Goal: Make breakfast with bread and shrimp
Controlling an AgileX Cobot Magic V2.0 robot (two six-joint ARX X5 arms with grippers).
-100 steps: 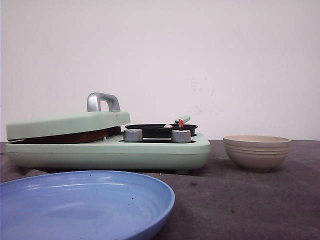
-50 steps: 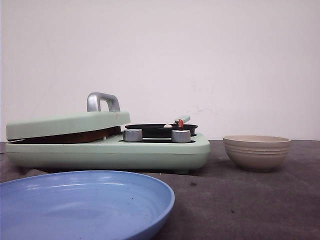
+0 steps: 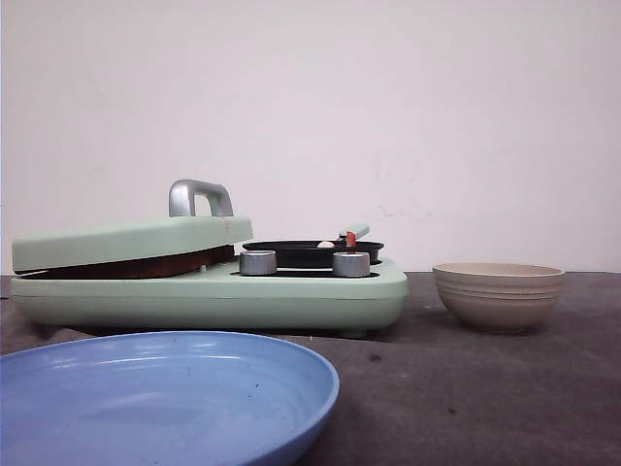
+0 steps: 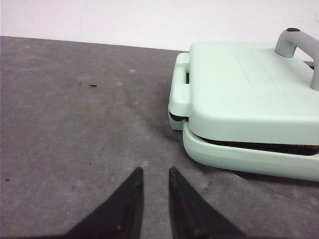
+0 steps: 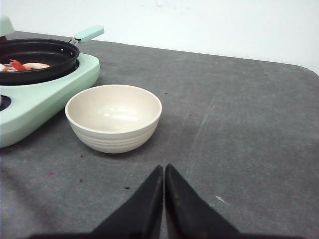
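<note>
**Two sets of fingers, both holding nothing**

Two sets of fingers hang low over the gray worktop. The left fingers are a little apart, near the green cooker and its closed lid. The right fingers are pressed together, close to the beige bowl. The shrimp sit in the black pan on the cooker — mid-worktop. A dark strip shows under the lid; I cannot tell if it is bread. A blue plate sits at the front edge.

left fingers slightly parted above table, near closed green appliance.
</note>
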